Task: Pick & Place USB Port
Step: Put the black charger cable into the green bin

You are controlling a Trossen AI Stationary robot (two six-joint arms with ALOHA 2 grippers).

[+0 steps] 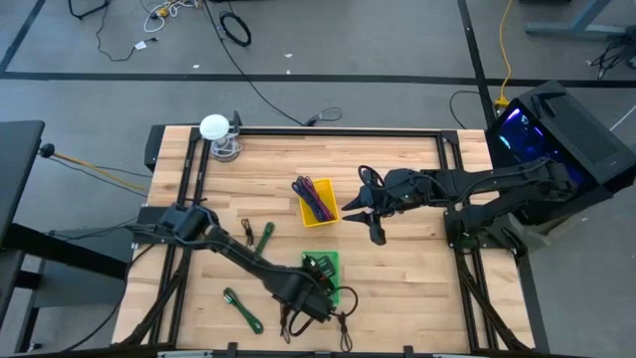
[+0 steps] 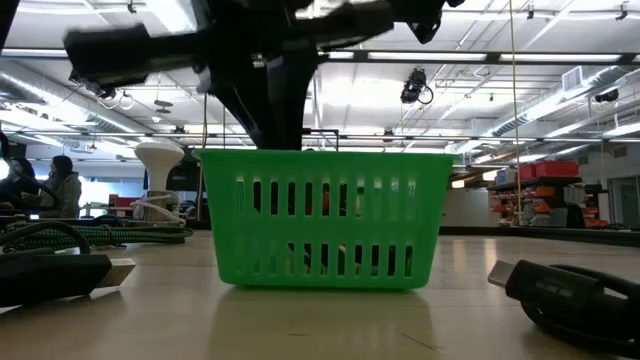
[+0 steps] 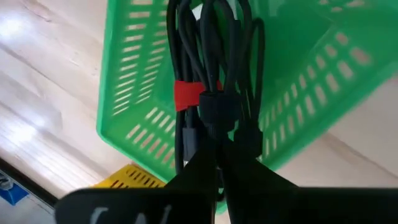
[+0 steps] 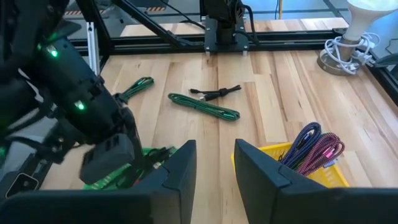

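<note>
A green slotted basket [image 1: 328, 261] [image 2: 325, 215] [image 3: 298, 81] stands on the wooden table near its near edge. My left gripper [image 1: 314, 274] [image 3: 214, 165] hovers over it, shut on a coiled black USB cable [image 3: 214, 68] bound with a black tie [image 3: 188, 94]. A yellow basket [image 1: 318, 202] [image 4: 292, 163] holding purple cables [image 4: 314, 146] sits farther back. My right gripper [image 1: 372, 217] [image 4: 215, 163] is open, in the air just right of the yellow basket, touching nothing. My left gripper pinches the black cable bundle between its two fingers just behind the black tie, at the bundle's upper end [image 3: 208, 134]. The fingers come from above, pointing down. The bundle hangs below them into the green basket; whether its lower end touches the basket floor, I cannot tell.
Loose green cables [image 1: 241, 308] [image 1: 264, 237] [image 4: 205, 106] and a black cable [image 4: 216, 93] lie on the table's left half. More black cables [image 2: 60, 270] [image 2: 570, 290] lie by the near edge. A white lamp [image 1: 215, 128] stands at the far left corner.
</note>
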